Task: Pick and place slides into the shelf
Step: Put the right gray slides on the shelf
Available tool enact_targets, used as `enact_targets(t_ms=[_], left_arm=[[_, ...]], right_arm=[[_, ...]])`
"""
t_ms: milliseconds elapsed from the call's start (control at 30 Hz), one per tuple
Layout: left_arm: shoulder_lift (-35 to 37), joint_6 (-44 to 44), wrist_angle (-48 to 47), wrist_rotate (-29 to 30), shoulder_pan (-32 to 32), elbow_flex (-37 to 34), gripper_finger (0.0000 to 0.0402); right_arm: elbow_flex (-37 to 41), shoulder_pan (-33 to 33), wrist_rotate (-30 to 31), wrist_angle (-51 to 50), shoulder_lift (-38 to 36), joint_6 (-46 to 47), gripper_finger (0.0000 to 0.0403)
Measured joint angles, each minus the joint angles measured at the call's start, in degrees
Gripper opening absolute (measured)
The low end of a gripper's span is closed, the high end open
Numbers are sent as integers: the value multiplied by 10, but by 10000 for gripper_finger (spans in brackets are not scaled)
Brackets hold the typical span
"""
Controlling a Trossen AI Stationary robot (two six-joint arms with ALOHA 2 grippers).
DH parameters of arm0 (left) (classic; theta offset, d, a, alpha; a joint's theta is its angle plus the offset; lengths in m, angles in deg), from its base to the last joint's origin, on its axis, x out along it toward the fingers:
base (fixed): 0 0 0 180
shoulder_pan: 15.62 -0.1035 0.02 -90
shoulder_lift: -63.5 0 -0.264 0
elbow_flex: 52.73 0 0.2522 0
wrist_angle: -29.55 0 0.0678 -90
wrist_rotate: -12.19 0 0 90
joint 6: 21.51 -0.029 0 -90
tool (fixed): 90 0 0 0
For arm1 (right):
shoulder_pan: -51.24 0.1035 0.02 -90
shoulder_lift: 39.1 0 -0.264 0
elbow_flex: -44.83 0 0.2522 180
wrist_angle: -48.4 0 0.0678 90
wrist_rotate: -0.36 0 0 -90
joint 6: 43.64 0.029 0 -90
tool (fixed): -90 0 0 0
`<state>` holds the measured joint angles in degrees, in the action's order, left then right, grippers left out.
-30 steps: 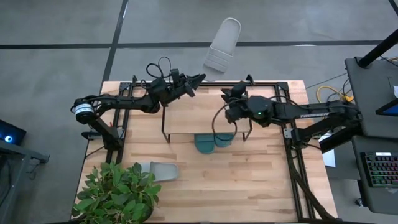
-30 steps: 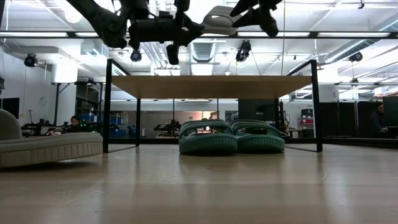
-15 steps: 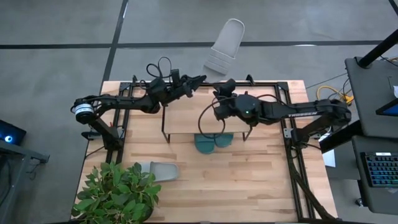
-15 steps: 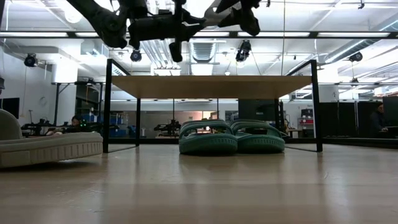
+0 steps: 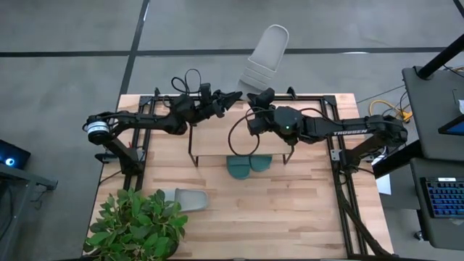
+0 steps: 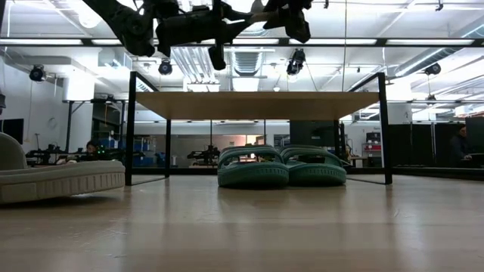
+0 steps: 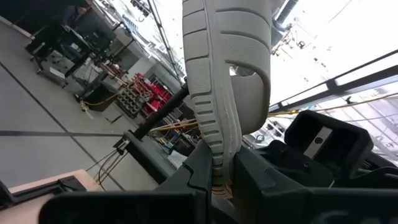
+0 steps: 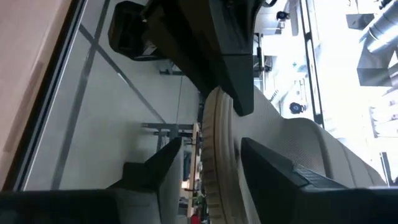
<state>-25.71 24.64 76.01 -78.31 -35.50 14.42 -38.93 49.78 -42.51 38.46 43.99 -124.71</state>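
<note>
grey slide (image 5: pixel 262 53) pinched by left pincer (image 7: pixel 219 177), right pincer (image 8: pixel 208 168) perhaps astride

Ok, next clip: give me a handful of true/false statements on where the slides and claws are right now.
1. The left claw is shut on a pale grey slide. True.
2. Both teal slides lie on top of the shelf. False: they sit under its board.
3. A second grey slide lies on the table beside the plant. True.
4. The right claw grips a teal slide. False: it is open around the held grey slide's edge.
</note>
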Motion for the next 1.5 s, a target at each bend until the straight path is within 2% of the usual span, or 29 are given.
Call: enact_targets(t_ms=[167,433,600,833,1000,1200,1500], left_arm=[[0,-3,2,1,0,0,13],[0,-15,3,2,0,0,13],[0,-16,3,0,0,0,18],[0,-16,5,-1,1,0,87],[0,-21,7,-2,0,0,121],[0,-22,9,-3,0,0,131],[0,-80,15,-23,-4,0,133]], right_arm=[[0,0,-5,7,0,0,111],[0,0,-5,12,0,14,21],[0,0,-5,12,0,15,15],[0,0,-6,12,-1,16,13],[0,0,-6,12,-2,16,12],[0,0,-6,11,-4,16,11],[0,1,-6,-26,-40,19,11]])
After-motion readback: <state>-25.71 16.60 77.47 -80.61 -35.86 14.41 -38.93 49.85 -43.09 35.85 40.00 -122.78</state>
